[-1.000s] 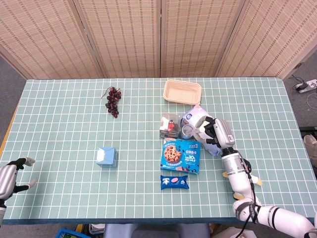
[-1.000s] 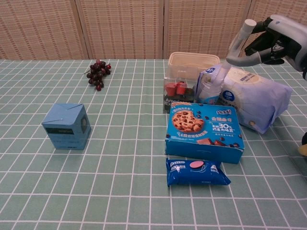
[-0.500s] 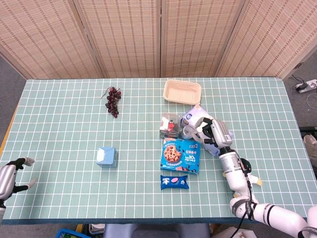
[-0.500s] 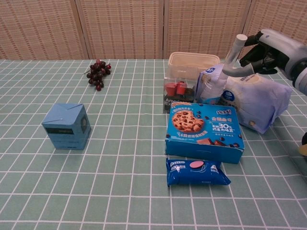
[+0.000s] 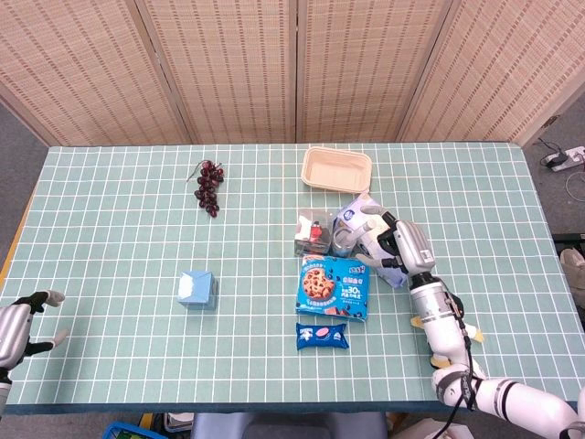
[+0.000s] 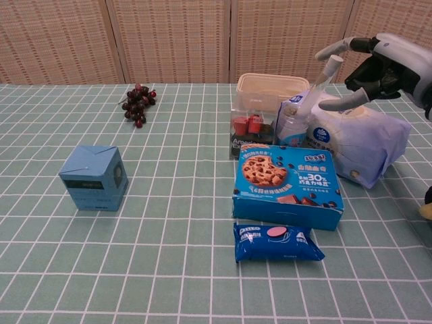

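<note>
My right hand (image 5: 403, 243) hovers over a lavender-white bag (image 5: 364, 216) and a small clear bottle (image 5: 345, 240) at the right of the table. In the chest view this right hand (image 6: 379, 62) has its fingers spread and holds nothing, with fingertips (image 6: 329, 70) reaching above the bottle (image 6: 294, 124) and the bag (image 6: 359, 140). I cannot tell whether a fingertip touches the bag. My left hand (image 5: 18, 326) hovers at the table's front left corner, fingers apart and empty, far from every object. It does not show in the chest view.
A blue cookie box (image 6: 289, 177) and a blue biscuit pack (image 6: 277, 243) lie in front of the bottle. A clear box with red items (image 6: 247, 128) and a beige tray (image 6: 273, 84) stand behind. Grapes (image 6: 137, 103) lie far left, a blue carton (image 6: 93, 178) nearer.
My right hand dipped toward the bottle half a second ago, then drew back slightly to the right with its fingers spread wider. The white tube has been lowered into the bottle and let go; the left hand and the other objects have stayed put.
</note>
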